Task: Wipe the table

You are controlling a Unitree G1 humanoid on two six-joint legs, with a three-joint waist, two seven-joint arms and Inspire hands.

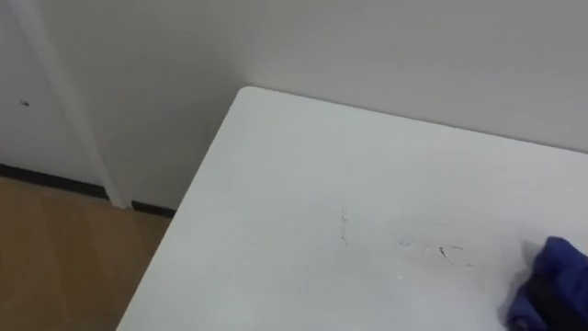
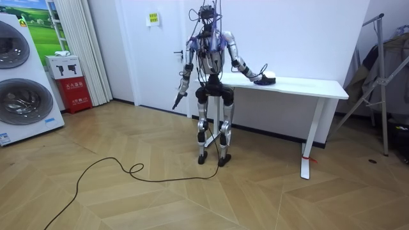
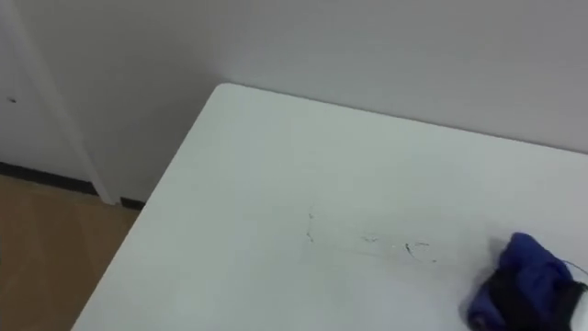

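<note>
The blue cloth [image 3: 525, 268] lies bunched at the frame's lower right on the white counter [image 3: 257, 175]. I judge it light, soft and easily crumpled, best pressed flat from above. My right hand [image 2: 259, 79] is moving there; its hold I cannot tell. My left hand [image 2: 178, 97] hangs, fingers relaxed.

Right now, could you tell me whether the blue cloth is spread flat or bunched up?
Bunched up: the cloth sits as a rumpled lump on the white table, not laid flat.
</note>
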